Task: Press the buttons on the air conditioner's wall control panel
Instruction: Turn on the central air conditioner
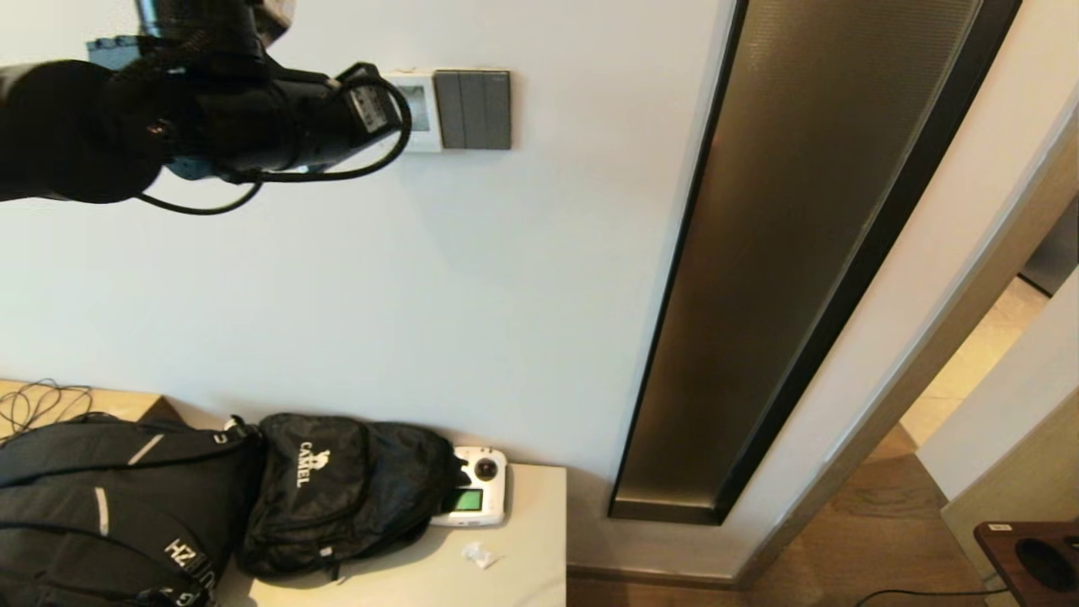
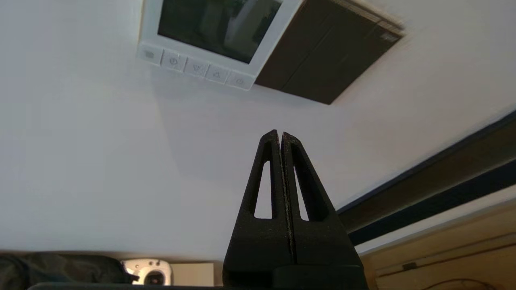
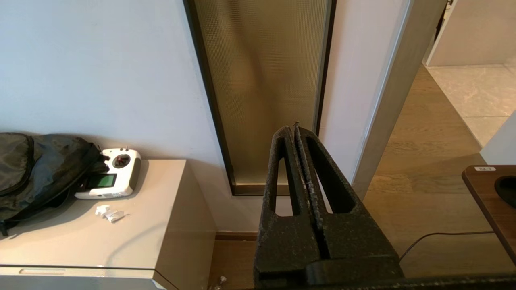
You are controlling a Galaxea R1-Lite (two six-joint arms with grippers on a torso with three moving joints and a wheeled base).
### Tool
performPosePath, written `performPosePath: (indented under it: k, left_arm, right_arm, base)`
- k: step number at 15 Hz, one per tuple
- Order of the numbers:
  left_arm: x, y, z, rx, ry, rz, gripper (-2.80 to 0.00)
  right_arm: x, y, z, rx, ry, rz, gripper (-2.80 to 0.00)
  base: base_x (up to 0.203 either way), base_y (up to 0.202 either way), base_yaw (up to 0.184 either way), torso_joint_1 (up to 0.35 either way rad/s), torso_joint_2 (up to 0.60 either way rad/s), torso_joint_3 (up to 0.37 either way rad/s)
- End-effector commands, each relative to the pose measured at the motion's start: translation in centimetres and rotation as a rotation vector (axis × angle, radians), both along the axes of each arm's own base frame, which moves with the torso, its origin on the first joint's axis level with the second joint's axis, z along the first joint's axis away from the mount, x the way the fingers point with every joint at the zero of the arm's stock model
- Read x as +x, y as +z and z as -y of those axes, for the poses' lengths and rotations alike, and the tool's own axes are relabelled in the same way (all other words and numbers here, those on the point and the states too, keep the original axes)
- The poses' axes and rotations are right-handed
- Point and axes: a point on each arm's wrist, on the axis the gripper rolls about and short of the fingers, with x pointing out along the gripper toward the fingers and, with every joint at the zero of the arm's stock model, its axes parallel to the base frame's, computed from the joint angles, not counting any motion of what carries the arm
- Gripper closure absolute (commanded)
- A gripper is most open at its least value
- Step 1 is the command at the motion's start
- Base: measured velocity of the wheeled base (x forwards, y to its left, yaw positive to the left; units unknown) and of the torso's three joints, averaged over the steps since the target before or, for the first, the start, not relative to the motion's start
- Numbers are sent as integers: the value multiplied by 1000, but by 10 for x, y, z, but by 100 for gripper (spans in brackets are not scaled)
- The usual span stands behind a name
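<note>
The left gripper [image 2: 279,133] is hovering with its fingers pressed together, holding nothing, just below the panel [image 2: 153,24] on the wall. The buttons [image 2: 195,67] are looking tiny and stiff, so I'm guessing a light fingertip poke, no grabbing. The right gripper [image 3: 292,128] is idling low, likewise closed and empty.

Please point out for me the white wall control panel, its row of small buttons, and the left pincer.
Square white plastic wall control panel [image 2: 219,28]: left wrist view, on its dark screen.
Row of small pale buttons [image 2: 195,68]: left wrist view, on the middle button.
Black left pincer [image 2: 279,135]: left wrist view, at its shut fingertips.
</note>
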Motion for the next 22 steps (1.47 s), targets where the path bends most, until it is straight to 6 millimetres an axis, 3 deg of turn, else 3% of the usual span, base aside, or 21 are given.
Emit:
performPosePath:
  k: [1, 11, 22]
  left_arm:
    - [29, -27, 13, 15, -2, -59, 0]
    - [61, -36, 30, -18, -1, -17, 0]
    - [78, -48, 34, -29, 55, 36, 0]
  right_arm:
    - [0, 0, 0, -1, 1, -1, 0]
    - [0, 0, 0, -1, 1, -1, 0]
    - [0, 0, 0, -1, 1, -1, 0]
  base:
    - [0, 0, 0, 0, 0, 0]
    - [0, 0, 0, 0, 0, 0]
    - [0, 0, 0, 0, 0, 0]
